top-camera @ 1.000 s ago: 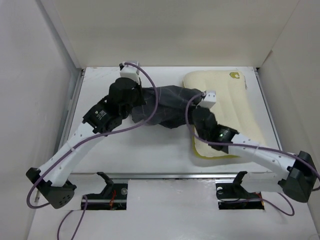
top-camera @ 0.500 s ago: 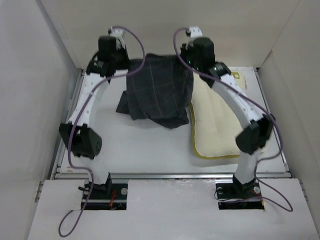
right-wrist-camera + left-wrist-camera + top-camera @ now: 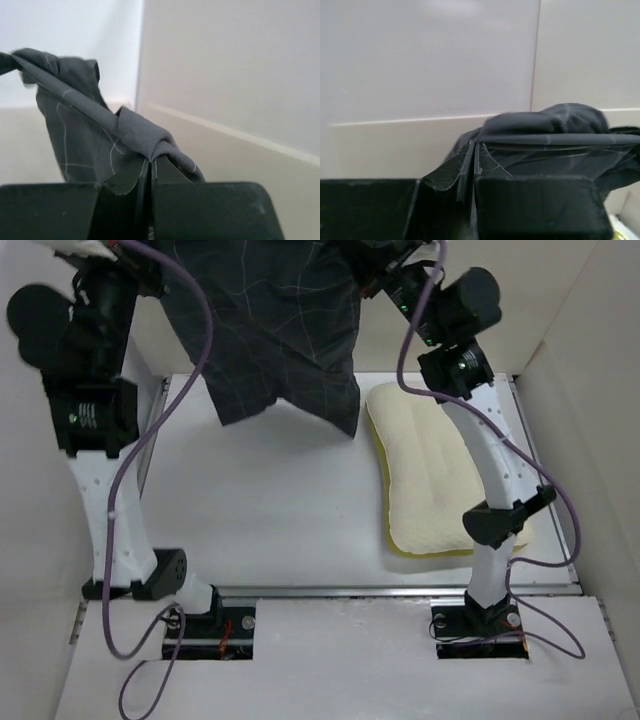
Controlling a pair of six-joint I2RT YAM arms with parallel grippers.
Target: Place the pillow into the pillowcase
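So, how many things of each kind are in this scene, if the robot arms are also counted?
Pillow: 1
Pillowcase: 1
Robot arms: 2 (left arm, right arm)
Total: 4

Both arms share one build: slim white links on the left arm (image 3: 108,515) and right arm (image 3: 495,455), joined by bulky black joint housings. A purple cable (image 3: 209,318) loops loosely along each. Black base mounts (image 3: 215,622) sit at the near edge of the tabletop (image 3: 280,500). The left end effector (image 3: 472,150) and right end effector (image 3: 149,167) have matte black, blocky fingers.
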